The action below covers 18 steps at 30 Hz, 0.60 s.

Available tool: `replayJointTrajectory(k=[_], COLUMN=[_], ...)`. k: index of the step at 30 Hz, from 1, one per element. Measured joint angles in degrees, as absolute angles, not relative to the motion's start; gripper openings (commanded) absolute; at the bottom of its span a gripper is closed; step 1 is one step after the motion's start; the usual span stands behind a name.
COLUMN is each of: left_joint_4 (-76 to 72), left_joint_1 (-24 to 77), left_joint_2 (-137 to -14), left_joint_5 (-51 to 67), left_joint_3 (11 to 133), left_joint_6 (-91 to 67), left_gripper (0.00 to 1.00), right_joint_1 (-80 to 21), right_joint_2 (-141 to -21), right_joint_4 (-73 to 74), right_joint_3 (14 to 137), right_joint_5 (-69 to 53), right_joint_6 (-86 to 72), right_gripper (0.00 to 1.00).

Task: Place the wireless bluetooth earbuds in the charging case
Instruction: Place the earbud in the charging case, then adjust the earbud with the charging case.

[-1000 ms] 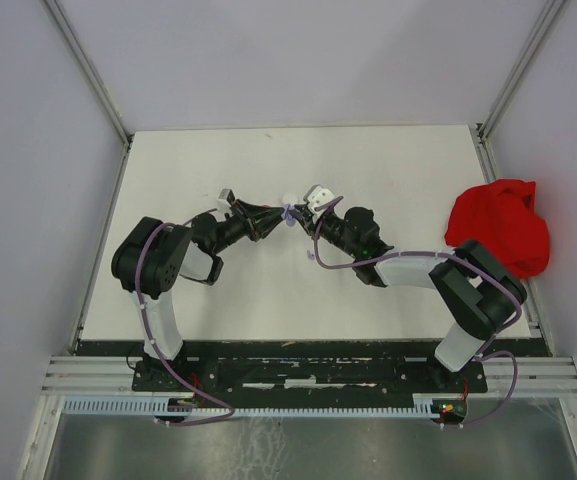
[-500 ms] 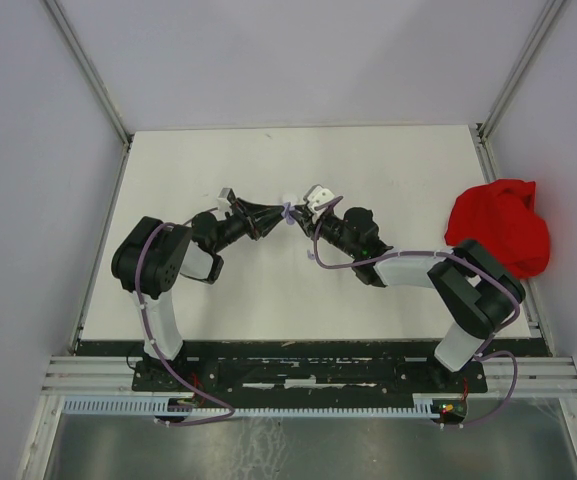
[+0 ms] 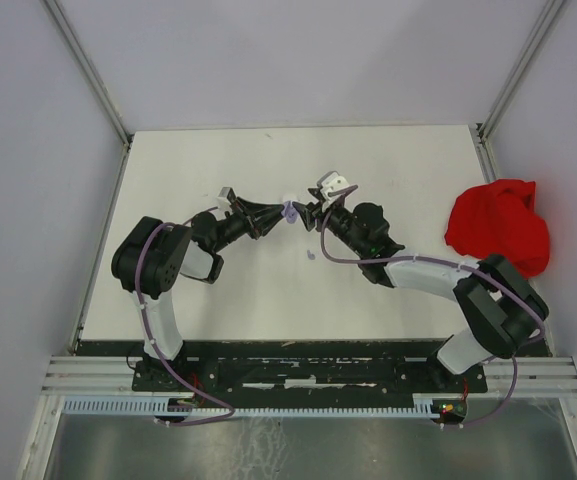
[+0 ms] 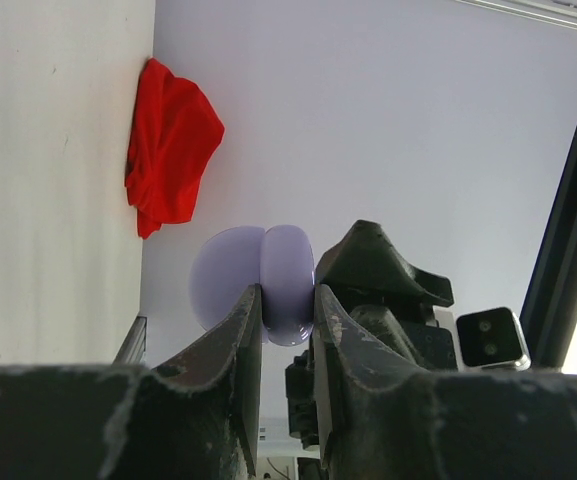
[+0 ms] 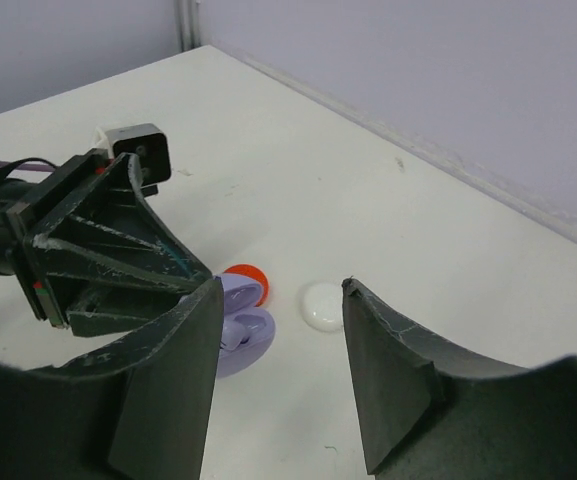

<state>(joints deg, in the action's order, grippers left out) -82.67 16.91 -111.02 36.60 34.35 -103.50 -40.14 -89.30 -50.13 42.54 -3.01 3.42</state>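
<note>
- The purple charging case [image 4: 283, 265] is open like a shell. I cannot tell if anything is inside it.
- The left gripper [image 4: 286, 292] squeezes the case tight between its fingers.
- The right gripper [image 5: 280, 290] has its fingers apart and holds nothing. It is just beside the case.
- Only the right wrist view shows a red disc [image 5: 246, 277] and a white disc [image 5: 322, 305] behind the case.
- The top view shows a tiny purple earbud [image 3: 311, 255] on the table [image 3: 398, 170], near the grippers but touching no finger.

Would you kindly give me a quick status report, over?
Left gripper shut on purple charging case. Right gripper open, empty, facing it. Red disc and white disc on table nearby, not blocking.
</note>
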Motion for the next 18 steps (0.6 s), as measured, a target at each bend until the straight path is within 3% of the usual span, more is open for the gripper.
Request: replayJointTrajectory(k=[18], left_joint_4=[-83.29], left_joint_1=[16.91], left_joint_2=[-111.02], left_joint_5=[36.60], left_joint_3=[34.35], left_joint_6=[-103.50], left_gripper=[0.03], right_joint_1=[-40.12], right_joint_2=[-84.60], right_joint_4=[-3.42], right_joint_3=[60.51], right_joint_5=[5.21], right_joint_6=[-3.44], right_gripper=[0.64])
